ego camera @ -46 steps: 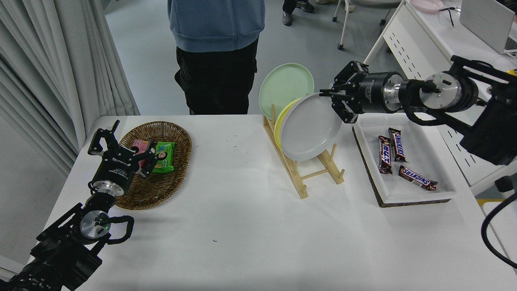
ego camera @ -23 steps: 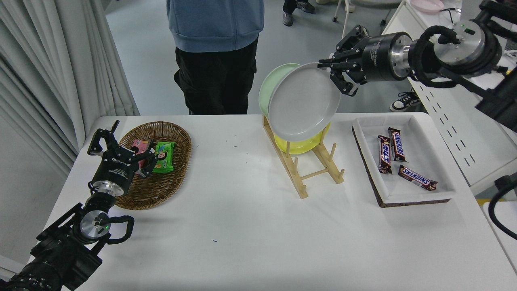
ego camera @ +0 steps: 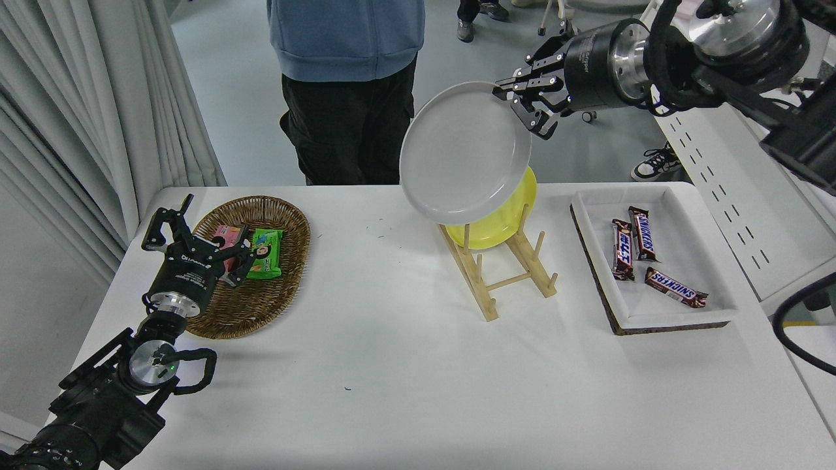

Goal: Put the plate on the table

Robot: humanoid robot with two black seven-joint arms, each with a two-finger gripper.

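**Inspector A:** State of the right gripper (ego camera: pixel 519 98)?

**Inspector B:** It comes in from the upper right, raised well above the desk (ego camera: pixel 405 365). Its fingers are clamped on the upper right rim of the grey plate (ego camera: pixel 464 153).

**Inspector A:** And the plate itself?

**Inspector B:** Held in the air, tilted, its face turned toward the camera. It touches no surface. It hangs in front of and above the wooden plate rack (ego camera: pixel 503 267), which stands on the desk right of centre.

**Inspector A:** What is in the rack?

**Inspector B:** A yellow plate (ego camera: pixel 503 219), standing on edge between the pegs, partly covered by the grey plate.

**Inspector A:** Right of the rack?

**Inspector B:** A white tray (ego camera: pixel 653 320) with a dark base, near the desk's right edge. Three chocolate bars (ego camera: pixel 643 234) lie in it, two side by side at the far end, one slanted nearer.

**Inspector A:** The left side?

**Inspector B:** The left gripper (ego camera: pixel 196 245) is parked at the lower left, fingers spread apart, holding nothing, at the left rim of an oval wicker basket (ego camera: pixel 287 222). The basket holds a green snack packet (ego camera: pixel 264 254) and a pink packet (ego camera: pixel 227 234).

**Inspector A:** Anyone present?

**Inspector B:** A person (ego camera: pixel 349 78) in a blue top and black trousers stands at the far side of the desk, left of the raised plate.
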